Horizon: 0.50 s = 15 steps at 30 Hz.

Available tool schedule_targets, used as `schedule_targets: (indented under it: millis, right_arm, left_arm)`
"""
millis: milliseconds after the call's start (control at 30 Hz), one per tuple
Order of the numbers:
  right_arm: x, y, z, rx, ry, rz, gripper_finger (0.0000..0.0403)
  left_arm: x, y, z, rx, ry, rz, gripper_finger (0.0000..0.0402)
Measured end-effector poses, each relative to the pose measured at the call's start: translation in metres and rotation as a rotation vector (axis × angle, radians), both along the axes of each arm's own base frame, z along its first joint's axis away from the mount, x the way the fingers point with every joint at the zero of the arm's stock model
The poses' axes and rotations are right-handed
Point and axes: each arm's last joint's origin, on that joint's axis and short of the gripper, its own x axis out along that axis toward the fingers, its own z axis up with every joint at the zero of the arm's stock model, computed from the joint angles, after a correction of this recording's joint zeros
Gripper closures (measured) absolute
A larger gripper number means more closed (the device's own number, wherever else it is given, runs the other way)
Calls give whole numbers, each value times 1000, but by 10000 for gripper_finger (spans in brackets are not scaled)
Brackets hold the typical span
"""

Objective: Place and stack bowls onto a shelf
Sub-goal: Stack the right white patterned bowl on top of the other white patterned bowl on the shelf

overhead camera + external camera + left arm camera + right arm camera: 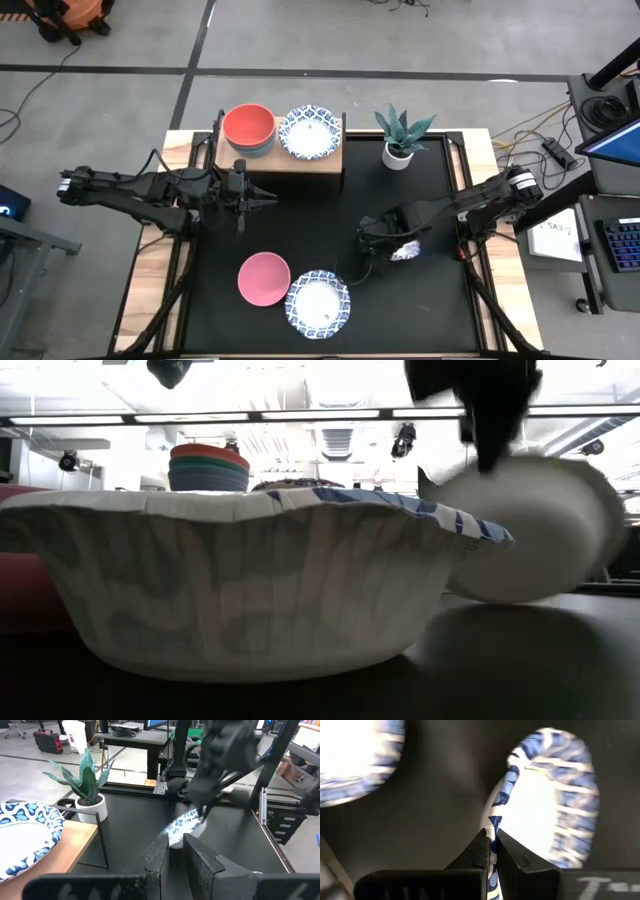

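The shelf (300, 163) stands at the table's far edge. On it are a stack of plain bowls with a red one on top (248, 128) and a blue-patterned white bowl (309, 131). A pink bowl (264, 277) and a patterned bowl (318, 304) sit on the table near its front edge. My right gripper (390, 244) is shut on another patterned bowl (407, 251) at mid-table right. My left gripper (270, 197) is open a little and empty, just in front of the shelf. My right gripper pinches the patterned bowl's rim (496, 822) between its two fingers, one inside the bowl and one outside. The fingers come from above, slanting down. The bowl (520, 530) is tipped on edge, its underside toward the table's near edge. I cannot tell whether its lower edge touches the table.
A white pot with a green plant (401, 138) stands to the right of the shelf. The black tabletop (300, 225) between the two arms is bare. A monitor and keyboard (620, 240) lie beyond the table's right edge.
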Motion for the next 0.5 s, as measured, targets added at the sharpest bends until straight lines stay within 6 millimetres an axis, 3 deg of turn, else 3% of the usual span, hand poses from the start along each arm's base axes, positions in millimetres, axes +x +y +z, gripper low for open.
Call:
schedule_targets:
  millis: [267, 500]
  right_arm:
    - [-2, 26, 73, -43, -292, 378, 394]
    - [-4, 22, 117, -334, -489, 555, 394]
  left_arm:
    - [0, 0, 0, 10, 1, -5, 362]
    - [1, 0, 1, 21, -7, -8, 362]
